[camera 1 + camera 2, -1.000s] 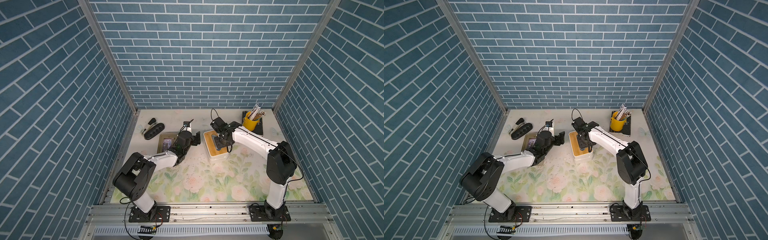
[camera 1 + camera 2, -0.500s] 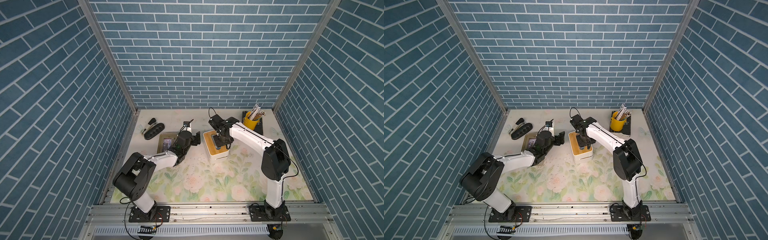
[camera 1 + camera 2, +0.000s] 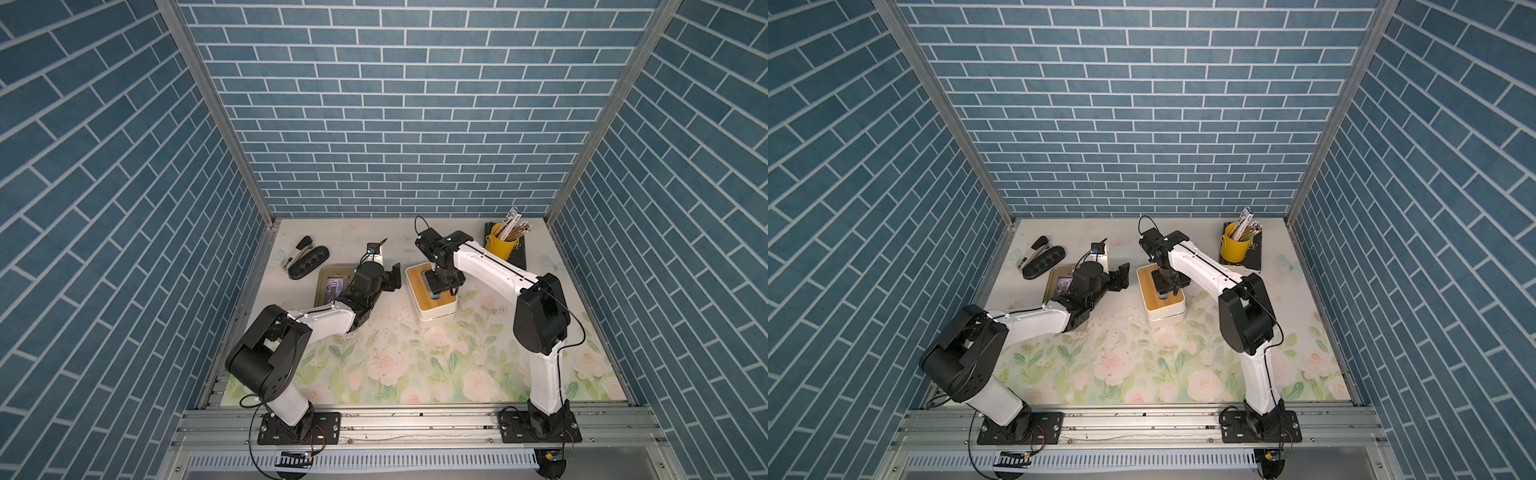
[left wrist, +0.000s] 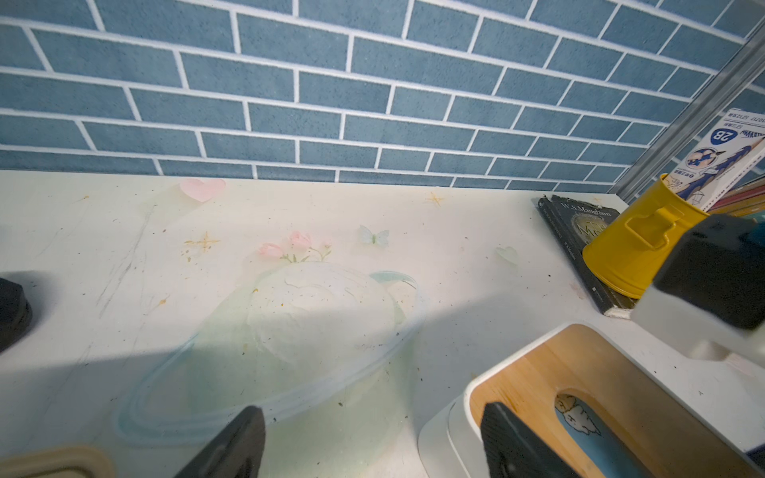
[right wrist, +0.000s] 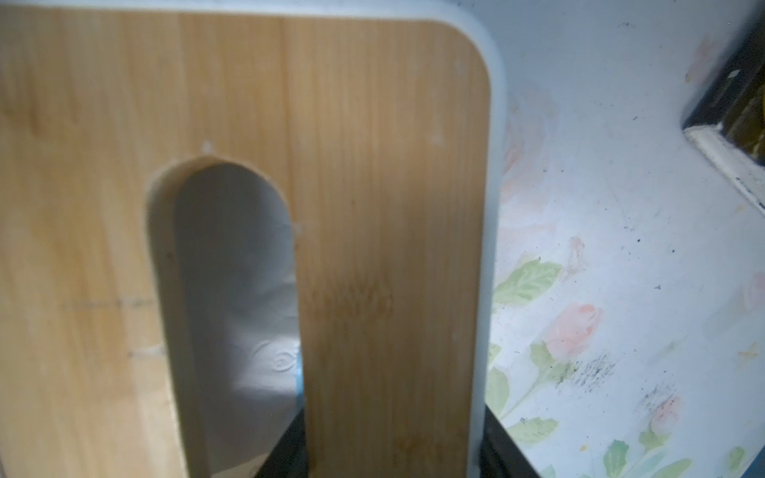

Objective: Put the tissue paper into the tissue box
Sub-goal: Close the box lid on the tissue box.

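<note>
The tissue box is white with a bamboo lid and stands mid-table in both top views. Through the lid's slot I see the tissue paper, white and embossed, inside the box with a blue pack edge. My right gripper points down onto the lid. One finger is in the slot and the other is outside the white rim, so it is shut on the box's side strip. My left gripper hangs open just left of the box, holding nothing.
A yellow cup of pencils stands on a dark book at the back right. A stapler and a black oval case lie at the back left. A flat beige frame lies under the left arm.
The right arm's elbow has swung a little to the left while its gripper stays on the box. The left arm and the box have not visibly moved.
</note>
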